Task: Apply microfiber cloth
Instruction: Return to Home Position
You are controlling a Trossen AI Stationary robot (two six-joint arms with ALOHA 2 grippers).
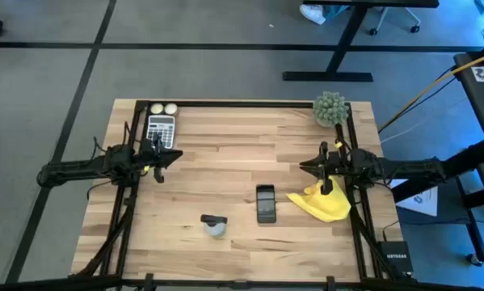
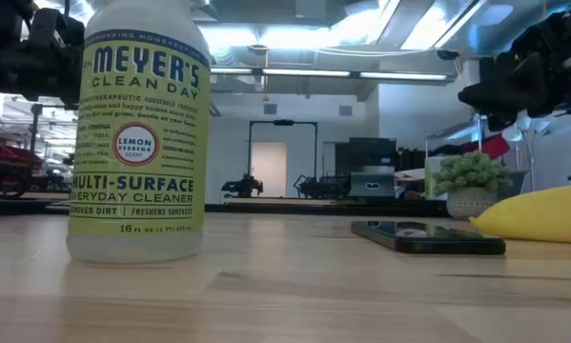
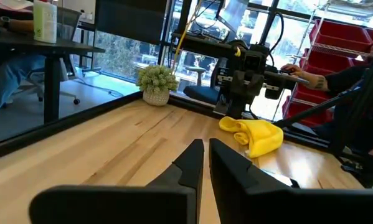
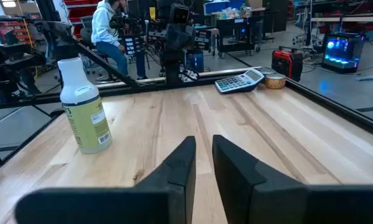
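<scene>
- We see the bright yellow, crumpled microfiber cloth (image 1: 324,206) on the wooden counter (image 1: 225,137), right side, beside the flat black smartphone (image 1: 265,203).
- It looks soft, light and limp; we would pinch a raised fold.
- The left hand (image 3: 206,146) and right hand (image 4: 203,142) are clenched and empty.

Bottle (image 2: 137,133), label from the top: "MEYER'S CLEAN DAY"; round badge, "LEMON VERBENA"; below the badge, "MULTI-SURFACE EVERYDAY CLEANER", "REMOVES DIRT | FRESHENS SURFACES"; lowest line begins "16 FL OZ".

A bottle (image 1: 215,225) stands near a flat phone (image 1: 265,203) on the surface (image 1: 225,153); a calculator (image 1: 161,130) and a plant (image 1: 330,108) sit at separate corners.
</scene>
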